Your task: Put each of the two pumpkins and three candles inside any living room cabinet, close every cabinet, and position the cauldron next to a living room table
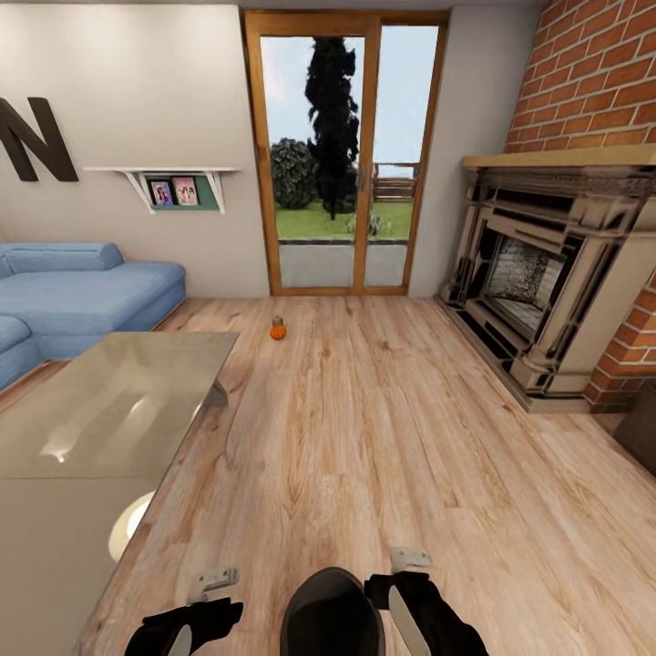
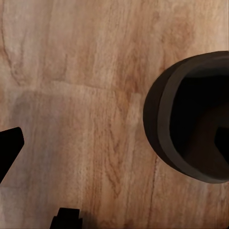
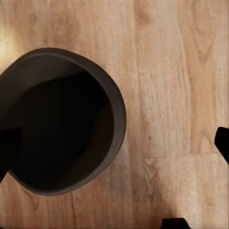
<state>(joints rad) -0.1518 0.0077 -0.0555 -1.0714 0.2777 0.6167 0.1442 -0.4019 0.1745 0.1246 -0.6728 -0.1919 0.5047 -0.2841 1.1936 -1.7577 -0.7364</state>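
Your dark, round, matte cauldron (image 1: 332,612) sits near on plank floor (image 1: 383,437), between both lowered tools; their grip state: cannot tell. Ribbed orange pumpkin (image 1: 278,331) far, by the glossy grey tabletop (image 1: 109,410).

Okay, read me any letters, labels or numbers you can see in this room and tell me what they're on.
"N": large dark letter on the white wall, cut off by the picture's left edge, so any letters before it are unseen.
Framed photos on the wall shelf: no readable text.
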